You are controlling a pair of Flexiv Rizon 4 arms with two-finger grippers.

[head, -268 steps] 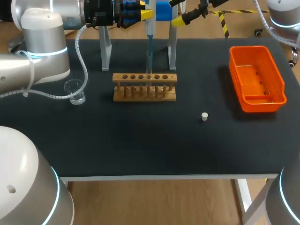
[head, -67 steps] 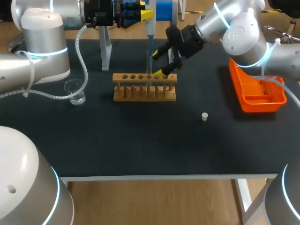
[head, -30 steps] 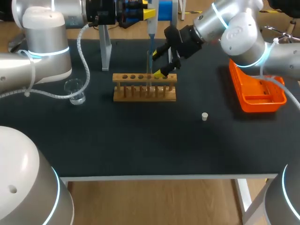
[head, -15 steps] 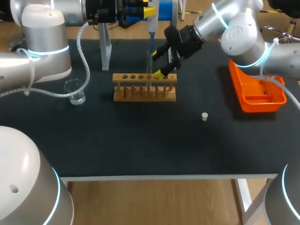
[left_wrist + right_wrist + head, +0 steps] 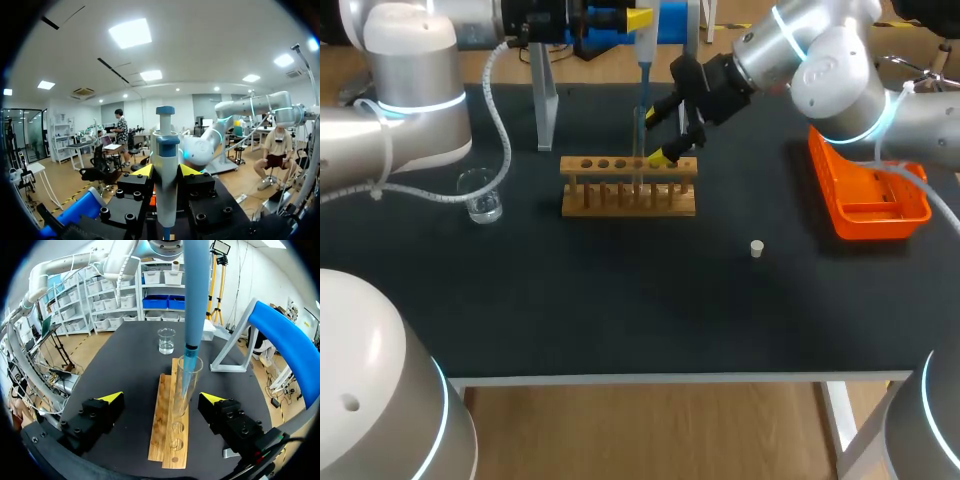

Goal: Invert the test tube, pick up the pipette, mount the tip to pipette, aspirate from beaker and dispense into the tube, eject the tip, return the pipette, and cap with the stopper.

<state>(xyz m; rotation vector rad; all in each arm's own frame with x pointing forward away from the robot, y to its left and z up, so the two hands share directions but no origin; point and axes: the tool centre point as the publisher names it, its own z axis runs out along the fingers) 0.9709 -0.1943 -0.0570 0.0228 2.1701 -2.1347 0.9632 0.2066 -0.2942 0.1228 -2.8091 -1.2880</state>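
Head view, progress: you have the pipette [image 5: 642, 62] tip-down inside the upright test tube [image 5: 639, 150] in the rack [image 5: 628, 190]; dispensing, I judge.
Left to do: eject tip, return pipette, cap; the stopper [image 5: 756, 248] lies on the table, well apart.
Left gripper [image 5: 166, 171]: clamped on the pipette, holding it vertical.
Right gripper [image 5: 162, 397]: spread wide, flanking the tube, touching nothing.
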